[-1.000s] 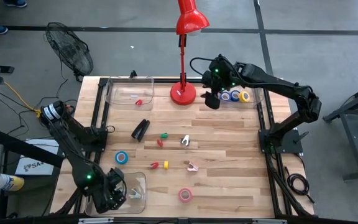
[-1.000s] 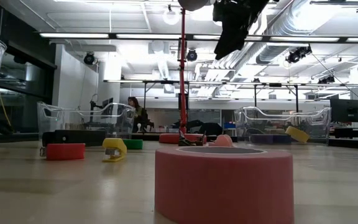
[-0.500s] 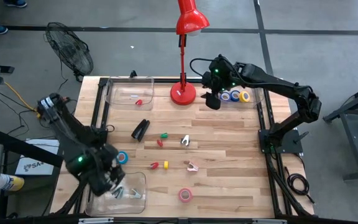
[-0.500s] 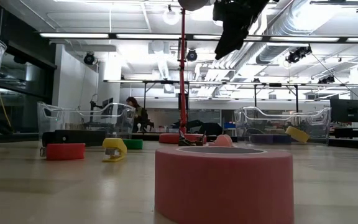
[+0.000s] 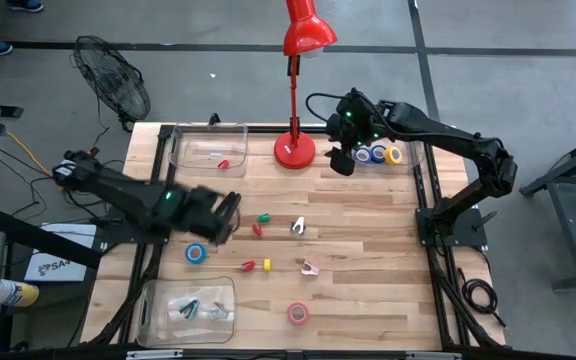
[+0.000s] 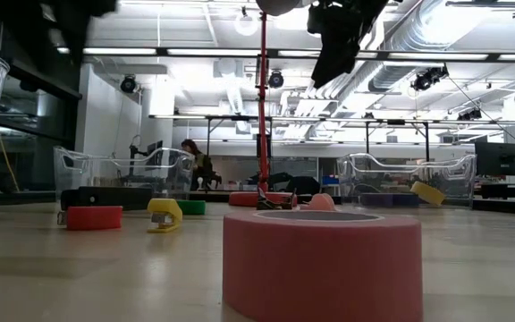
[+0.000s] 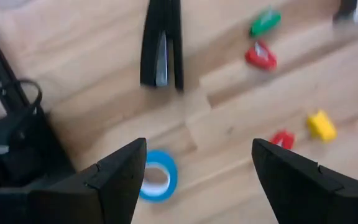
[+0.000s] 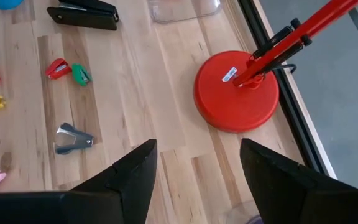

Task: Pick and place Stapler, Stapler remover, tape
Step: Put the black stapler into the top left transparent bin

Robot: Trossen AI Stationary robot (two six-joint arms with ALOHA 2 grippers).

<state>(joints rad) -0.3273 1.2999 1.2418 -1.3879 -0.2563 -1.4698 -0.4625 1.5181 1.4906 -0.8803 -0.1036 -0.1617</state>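
L end effector [image 5: 223, 213] spread over stapler [image 5: 226, 207]; off-centre drop could skid it into blue tape [image 5: 196, 253]. R end effector [image 5: 340, 160] spread, idle.

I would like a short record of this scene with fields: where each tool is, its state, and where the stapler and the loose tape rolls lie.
left tool: above the table's left part, over the stapler, open, empty
right tool: raised near the red lamp base, open, empty
stapler: black, flat on the wood, not gripped
blue tape: on the table, nearer the front than the stapler
pink tape: near the front edge
front-left bin: clear, holds small items
back-right bin: holds tape rolls
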